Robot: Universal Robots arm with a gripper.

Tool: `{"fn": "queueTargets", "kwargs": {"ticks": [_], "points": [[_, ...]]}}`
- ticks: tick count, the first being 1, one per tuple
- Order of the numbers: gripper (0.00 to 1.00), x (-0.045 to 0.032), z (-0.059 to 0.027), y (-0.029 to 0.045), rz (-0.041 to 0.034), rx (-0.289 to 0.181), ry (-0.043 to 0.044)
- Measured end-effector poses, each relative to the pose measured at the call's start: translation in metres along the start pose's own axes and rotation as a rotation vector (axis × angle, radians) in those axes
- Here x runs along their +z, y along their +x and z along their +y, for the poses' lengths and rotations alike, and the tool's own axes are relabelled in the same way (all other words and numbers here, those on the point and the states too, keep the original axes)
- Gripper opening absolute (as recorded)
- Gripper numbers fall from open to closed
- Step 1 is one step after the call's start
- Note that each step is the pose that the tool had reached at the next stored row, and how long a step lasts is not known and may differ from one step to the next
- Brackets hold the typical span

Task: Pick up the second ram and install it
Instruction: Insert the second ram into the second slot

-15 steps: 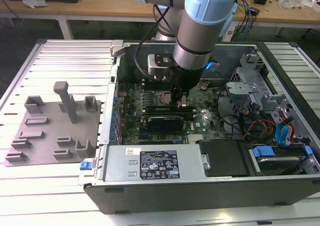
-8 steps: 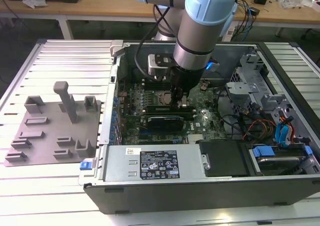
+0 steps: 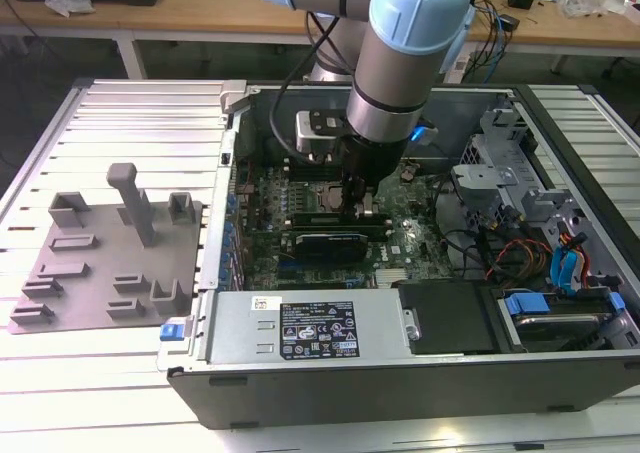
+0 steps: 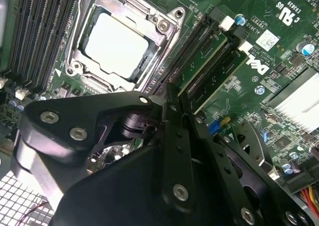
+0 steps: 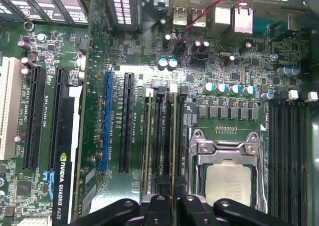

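My gripper (image 3: 358, 198) reaches down into the open computer case (image 3: 400, 393), over the memory slots beside the CPU socket (image 5: 230, 178). In both wrist views its black fingers (image 5: 160, 206) stand close together, shut on the top edge of the second ram (image 5: 172, 131), a thin green stick standing on edge in a black slot one slot away from the socket. In the second wrist view the second ram (image 4: 203, 56) runs away from my gripper (image 4: 172, 104). Another green stick (image 4: 227, 74) sits in a slot further from the socket and also appears in the first wrist view (image 5: 147, 136).
A black graphics card (image 3: 325, 241) lies just in front of the slots. The power supply (image 3: 310, 328) fills the case's near side. Drive bays and cables (image 3: 540, 253) crowd the exterior view's right. A grey fixture plate (image 3: 100, 263) with upright blocks rests on the table at the exterior view's left.
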State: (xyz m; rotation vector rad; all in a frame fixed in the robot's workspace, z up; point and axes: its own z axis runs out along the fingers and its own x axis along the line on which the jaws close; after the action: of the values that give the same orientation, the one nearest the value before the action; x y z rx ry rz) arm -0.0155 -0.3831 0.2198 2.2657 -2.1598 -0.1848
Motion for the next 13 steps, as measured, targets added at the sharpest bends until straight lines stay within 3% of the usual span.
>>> {"fn": "queueTargets", "kwargs": {"ticks": [3, 5, 7, 11, 12, 13], "points": [[0.11, 0.0009, 0.0, -0.0002, -0.0002, 0.0, 0.0002], [0.19, 0.0018, -0.0003, -0.0004, -0.0018, 0.0, 0.0008], [0.19, 0.0011, -0.0001, -0.0002, -0.0003, 0.0, 0.0002], [0.19, -0.0246, 0.0021, -0.004, 0.0017, 0.0, 0.0004], [0.17, -0.0328, 0.0027, -0.006, 0.0055, 0.001, 0.0003], [0.08, -0.0405, 0.0033, -0.0077, 0.0091, 0.001, 0.0002]]}}
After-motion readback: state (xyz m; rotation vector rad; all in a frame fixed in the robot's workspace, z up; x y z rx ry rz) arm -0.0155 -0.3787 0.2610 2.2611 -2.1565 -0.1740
